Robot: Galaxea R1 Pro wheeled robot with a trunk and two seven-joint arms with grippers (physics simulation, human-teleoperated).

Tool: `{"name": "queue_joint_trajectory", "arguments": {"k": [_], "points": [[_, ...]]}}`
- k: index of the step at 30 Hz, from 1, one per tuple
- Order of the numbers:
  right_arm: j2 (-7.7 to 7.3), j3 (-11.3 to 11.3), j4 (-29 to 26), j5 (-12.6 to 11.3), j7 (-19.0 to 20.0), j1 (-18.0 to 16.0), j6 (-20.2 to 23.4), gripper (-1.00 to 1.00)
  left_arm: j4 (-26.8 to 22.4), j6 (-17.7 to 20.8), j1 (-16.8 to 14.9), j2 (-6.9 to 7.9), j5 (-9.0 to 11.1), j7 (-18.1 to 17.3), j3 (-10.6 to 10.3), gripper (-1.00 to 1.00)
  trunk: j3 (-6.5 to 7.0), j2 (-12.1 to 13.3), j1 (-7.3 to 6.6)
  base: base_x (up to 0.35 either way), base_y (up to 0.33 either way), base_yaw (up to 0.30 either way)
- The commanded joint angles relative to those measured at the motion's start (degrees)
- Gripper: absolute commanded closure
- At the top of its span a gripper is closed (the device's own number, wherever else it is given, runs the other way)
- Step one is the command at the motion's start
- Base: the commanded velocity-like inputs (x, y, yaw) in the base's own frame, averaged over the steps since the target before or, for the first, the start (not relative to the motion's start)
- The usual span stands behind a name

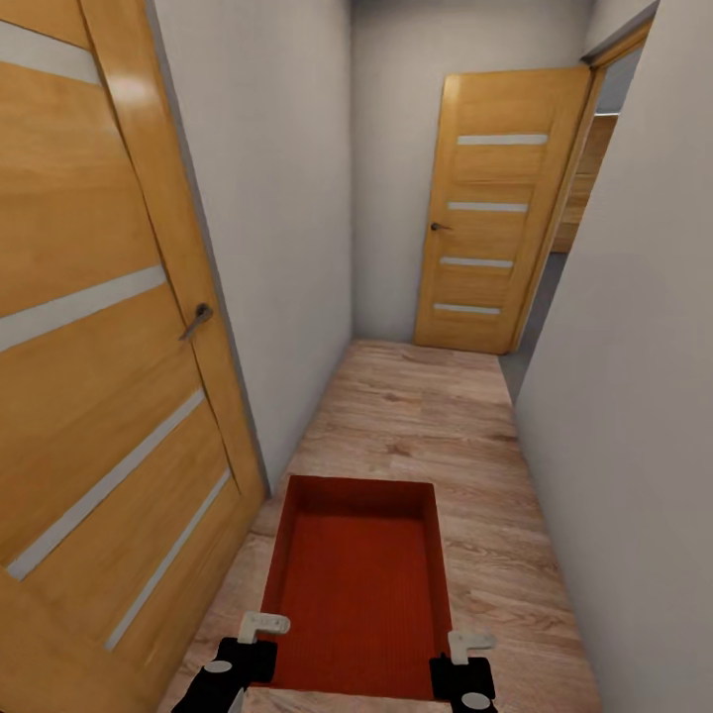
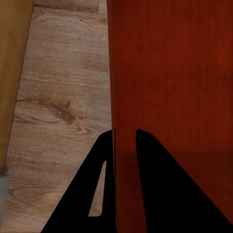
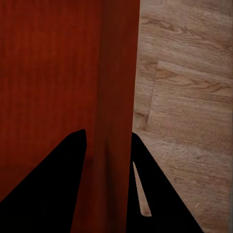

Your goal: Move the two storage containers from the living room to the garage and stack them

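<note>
Here, from the head, the bin (image 1: 358, 584) rides between both claws above the hallway's wood floor (image 1: 436, 416) near a door (image 1: 99, 327) it could clip; at the left wrist, the left claw (image 2: 125, 145) pinches one wall; at the right wrist, the right claw (image 3: 108, 145) pinches the other, and either could slip.

Light wood-plank floor (image 1: 426, 416) runs up the middle of the frame, from the bottom edge to an open wooden door (image 1: 500, 213) at upper centre-right. Grey walls bound it on either side, and a second wooden door (image 1: 99, 347) stands along its left edge. The visible planks are bare, with knots and grain showing.
</note>
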Motion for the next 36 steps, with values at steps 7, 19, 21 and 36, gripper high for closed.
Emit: {"name": "queue_joint_trajectory", "arguments": {"k": [7,19,21,36], "points": [[0.26,-0.16,-0.04,0.1,-6.1,-1.07,-0.32,1.0,2.33,0.31,0.03,0.02,-5.48,0.67,-0.88,1.0,-0.06,-0.04,0.04,0.322,0.0,-0.159],[0.18,-0.08,-0.04,0.1,-6.11,-1.07,-0.32,1.0,2.33,0.31,0.03,0.02,-5.48,0.67,-0.88,1.0,-0.06,-0.04,0.04,0.322,0.0,-0.195],[0.18,-0.09,-0.04,0.1,-6.11,-1.07,-0.32,1.0,2.33,0.31,0.03,0.02,-5.48,0.67,-0.88,1.0,-0.06,-0.04,0.04,0.322,0.0,-0.008],[0.18,-0.07,-0.04,0.1,-6.05,-1.07,-0.32,1.0,2.33,0.31,0.04,0.02,-5.48,0.67,-0.88,1.0,-0.06,-0.04,0.04,0.322,0.0,-0.001]]}}
